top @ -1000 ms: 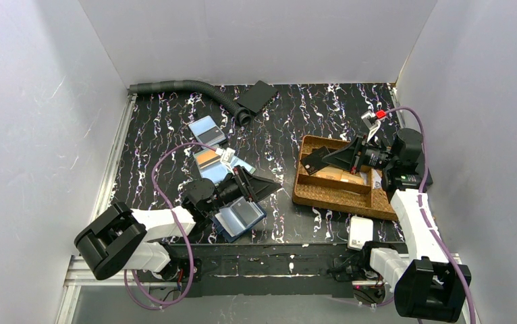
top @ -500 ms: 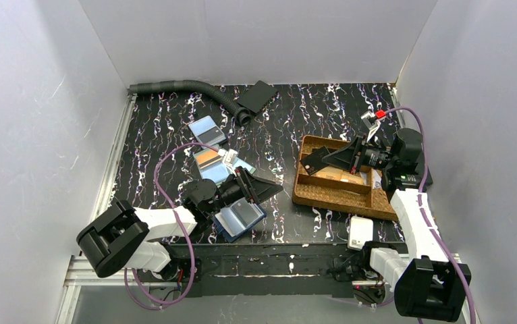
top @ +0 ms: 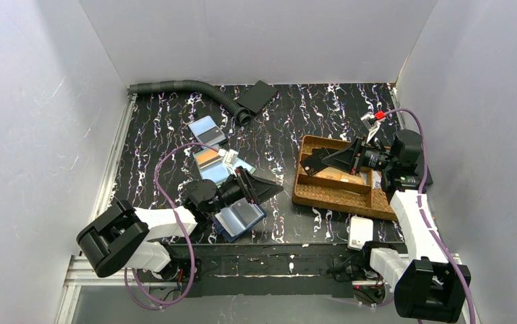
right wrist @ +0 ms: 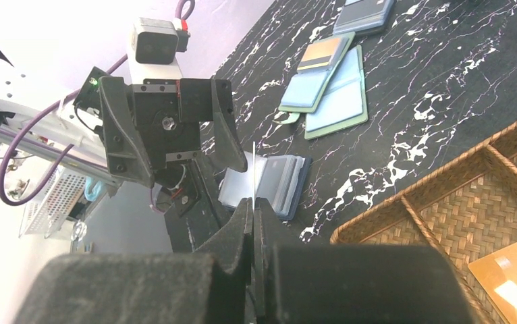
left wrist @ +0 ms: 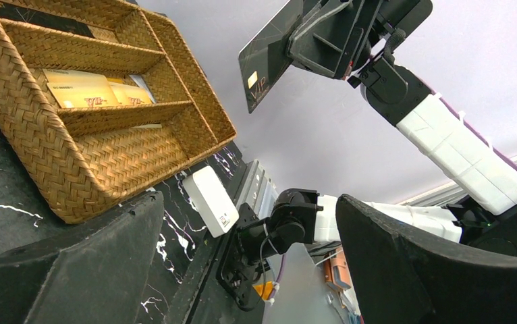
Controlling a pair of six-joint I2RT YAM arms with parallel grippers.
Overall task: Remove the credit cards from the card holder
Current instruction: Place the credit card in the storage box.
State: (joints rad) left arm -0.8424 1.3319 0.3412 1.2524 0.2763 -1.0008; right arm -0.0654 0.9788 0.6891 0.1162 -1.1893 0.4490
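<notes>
Surface: black table top [top: 279, 131], glossy, veined in white and purple. Plain white walls on three sides.

Left gripper [top: 258, 186]: fingers spread wide, holding nothing. It is held level, well above the table, pointing toward the woven tray [top: 310, 195].
- The card holder [top: 240, 217] is below it, toward the arm's base. It lies open and flat, a dark navy cover with shiny clear sleeves up.
- Another open card holder lies on the table just beyond this gripper. It is orange-banded light blue on top, teal edge under.
- A blue-grey card [top: 207, 129] holder lies farther out.
- Beyond those are a grey ribbed hose [top: 181, 86] and a matte flat black rectangle [top: 256, 96] at its end.

Right gripper [right wrist: 252, 208]: clamped on a dark chip card [left wrist: 269, 61], held on edge above the tray.
- The tray is brown basket weave, rectangular, with dividers.
- Gold cards [left wrist: 84, 89] lie in the compartment below this gripper.
- A smooth white box [top: 361, 232] sits back beside the arm's base, clear of the tray.
</notes>
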